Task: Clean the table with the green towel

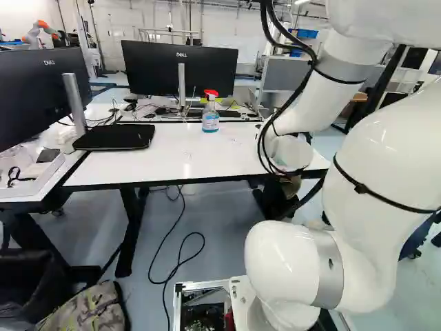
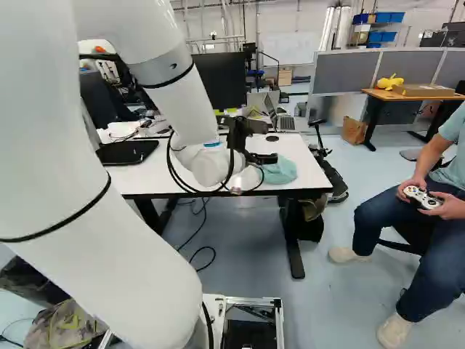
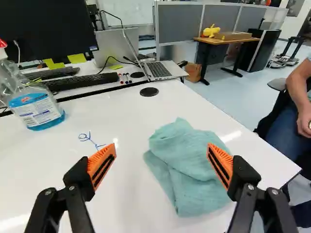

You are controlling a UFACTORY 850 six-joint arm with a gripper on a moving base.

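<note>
While hovering over the white desk (image 3: 121, 114), holds the pincer (image 3: 162, 148) spread wide, gripping nothing, likely to leave room for the green towel (image 3: 187, 165), crumpled on the desk ahead and nearer one finger. Probably needs a slight sideways shift before closing, then wiping toward blue ink marks (image 3: 91, 141) between towel and spray bottle (image 3: 38, 108).

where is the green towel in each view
Left base view: not visible.
Right base view: the green towel lies just right of the middle, on the table.
Wrist view: ahead of the gripper, mostly between its open fingers.
Shared landmark: the white table.
</note>
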